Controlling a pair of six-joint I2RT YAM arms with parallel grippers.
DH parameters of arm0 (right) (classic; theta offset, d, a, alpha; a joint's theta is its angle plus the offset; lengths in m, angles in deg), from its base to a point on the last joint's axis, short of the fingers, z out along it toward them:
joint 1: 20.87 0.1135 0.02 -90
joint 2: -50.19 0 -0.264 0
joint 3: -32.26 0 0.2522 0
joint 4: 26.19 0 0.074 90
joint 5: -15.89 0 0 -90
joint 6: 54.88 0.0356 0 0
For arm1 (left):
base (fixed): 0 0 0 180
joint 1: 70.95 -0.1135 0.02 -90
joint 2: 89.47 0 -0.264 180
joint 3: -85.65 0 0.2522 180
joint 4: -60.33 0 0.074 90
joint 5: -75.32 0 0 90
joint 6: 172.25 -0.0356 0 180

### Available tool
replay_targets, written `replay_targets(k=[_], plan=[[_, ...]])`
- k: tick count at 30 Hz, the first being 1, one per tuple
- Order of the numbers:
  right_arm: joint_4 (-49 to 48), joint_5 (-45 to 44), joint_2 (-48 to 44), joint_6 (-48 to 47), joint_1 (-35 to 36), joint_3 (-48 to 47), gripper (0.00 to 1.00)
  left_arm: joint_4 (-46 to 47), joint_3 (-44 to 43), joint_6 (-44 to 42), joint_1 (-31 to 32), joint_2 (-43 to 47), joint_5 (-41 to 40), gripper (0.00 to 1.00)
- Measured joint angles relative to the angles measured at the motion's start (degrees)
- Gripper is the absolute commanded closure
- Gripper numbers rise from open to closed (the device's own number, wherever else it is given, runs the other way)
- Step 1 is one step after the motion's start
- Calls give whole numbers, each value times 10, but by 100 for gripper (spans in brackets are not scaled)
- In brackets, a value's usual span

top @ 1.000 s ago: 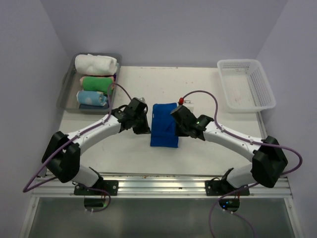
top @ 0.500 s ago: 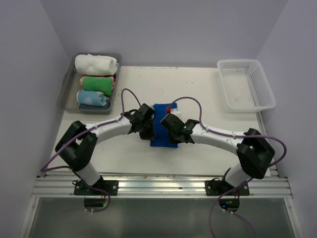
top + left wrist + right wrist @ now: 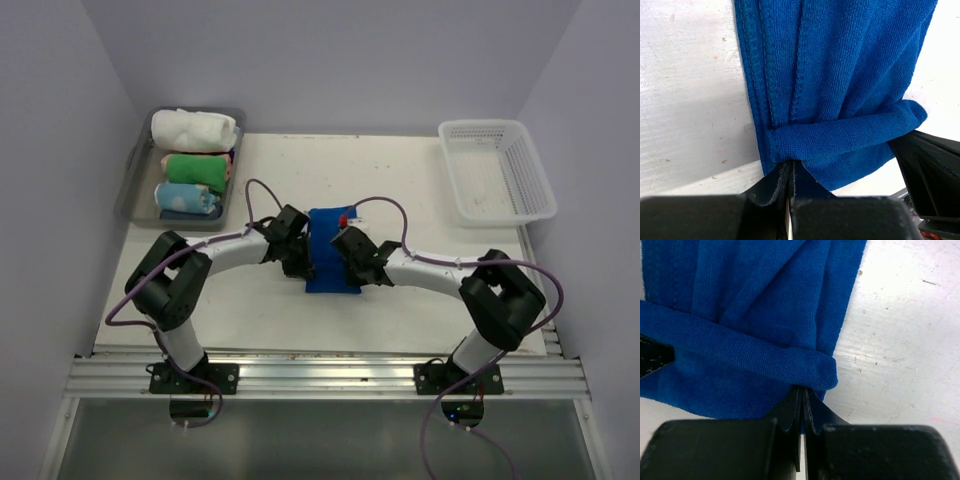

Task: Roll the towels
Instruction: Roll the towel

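Observation:
The blue towel (image 3: 326,238) lies folded in a long strip mid-table. Its near end is turned over into a low fold (image 3: 840,135) (image 3: 740,352). My left gripper (image 3: 304,270) (image 3: 790,167) is shut on the near left corner of that fold. At the near right corner, my right gripper (image 3: 352,268) (image 3: 802,392) is also shut, with a sliver of blue cloth between its fingertips. The white towel (image 3: 193,129) lies rolled at the far end of the grey tray (image 3: 133,187), away from both grippers.
In the tray, a rolled bright green towel (image 3: 197,167) and a pale blue dotted one (image 3: 187,197) lie next to the white towel. A white plastic basket (image 3: 495,170) stands at the back right. Purple cables arch over both wrists.
Both grippers came in from the towel's sides to its near end and closed on it. The near edge of the blue towel is now turned over into a fold.

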Motion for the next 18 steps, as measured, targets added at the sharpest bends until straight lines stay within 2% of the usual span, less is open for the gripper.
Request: replay_targets(k=[5, 10, 18], plan=[[-25, 29, -17, 0, 2, 24, 100, -1, -2, -7, -2, -1, 4, 100], [-29, 35, -35, 51, 26, 46, 100, -4, -4, -16, -9, -2, 3, 100], [19, 41, -78, 121, 116, 53, 98, -34, -23, -58, -51, 2, 0, 99]])
